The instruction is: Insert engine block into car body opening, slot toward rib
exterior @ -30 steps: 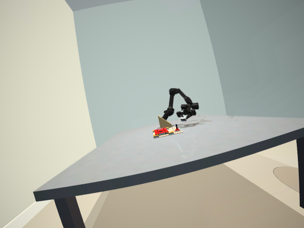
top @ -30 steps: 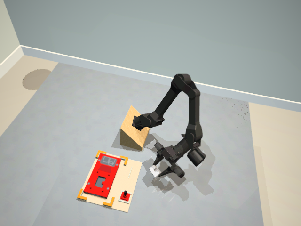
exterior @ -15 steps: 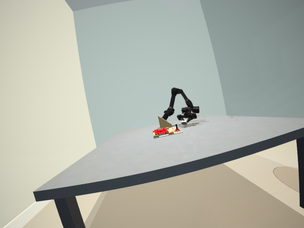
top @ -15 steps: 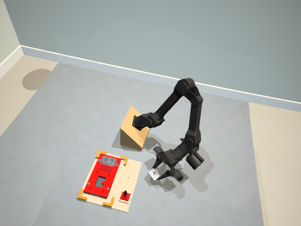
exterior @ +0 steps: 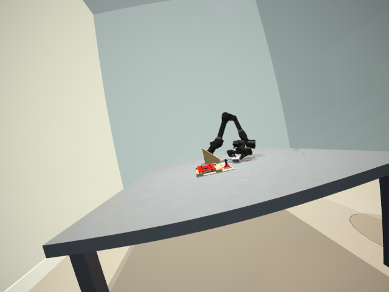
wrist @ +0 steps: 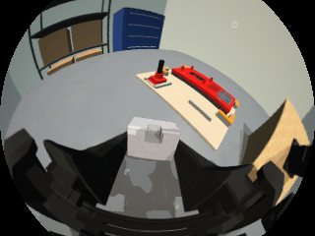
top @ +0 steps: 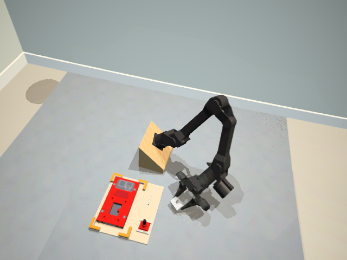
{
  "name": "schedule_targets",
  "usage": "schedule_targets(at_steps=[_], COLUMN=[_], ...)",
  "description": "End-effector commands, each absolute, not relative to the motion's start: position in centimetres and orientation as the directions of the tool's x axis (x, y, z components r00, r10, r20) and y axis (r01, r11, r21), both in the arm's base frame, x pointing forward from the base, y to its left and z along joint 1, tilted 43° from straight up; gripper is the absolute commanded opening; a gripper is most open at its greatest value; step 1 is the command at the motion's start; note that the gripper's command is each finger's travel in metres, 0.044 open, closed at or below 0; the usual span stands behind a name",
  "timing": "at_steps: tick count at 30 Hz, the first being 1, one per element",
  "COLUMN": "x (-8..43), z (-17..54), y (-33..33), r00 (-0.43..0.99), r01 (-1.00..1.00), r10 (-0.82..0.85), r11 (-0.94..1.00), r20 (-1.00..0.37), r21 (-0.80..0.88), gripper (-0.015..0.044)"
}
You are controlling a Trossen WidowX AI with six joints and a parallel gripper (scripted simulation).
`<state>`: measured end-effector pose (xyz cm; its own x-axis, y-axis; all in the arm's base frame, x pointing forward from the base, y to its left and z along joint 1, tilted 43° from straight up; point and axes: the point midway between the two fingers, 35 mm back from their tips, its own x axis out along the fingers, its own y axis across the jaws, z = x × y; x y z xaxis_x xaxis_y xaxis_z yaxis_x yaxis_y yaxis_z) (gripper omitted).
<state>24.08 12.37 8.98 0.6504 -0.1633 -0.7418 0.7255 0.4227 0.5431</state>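
The light grey engine block is held between the fingertips of my gripper, which is shut on it. It is low, at or just above the table; I cannot tell if it touches. A notch shows in its middle in the wrist view. The red car body lies on the cream board, left of my gripper in the top view. Its opening shows grey inside, with a small red rib at one side.
Orange corner brackets surround the car body. A red piece with a black stick stands on the board's near end. A wooden wedge carries the arm's base behind the board.
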Motion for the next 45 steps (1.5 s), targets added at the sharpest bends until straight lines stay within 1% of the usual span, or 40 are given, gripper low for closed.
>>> schedule_targets(at_steps=[1,39,45], x=[24.04,24.15,24.18], z=[8.60,8.85,8.96], y=[12.87,12.45,12.30], r00=[0.645,0.645,0.649], r01=[0.727,0.727,0.727], r10=[-0.148,-0.148,-0.157], r11=[0.421,0.421,0.419], r20=[-0.750,-0.749,-0.745], r21=[0.543,0.543,0.545], gripper=[0.0000,0.0000,0.0157])
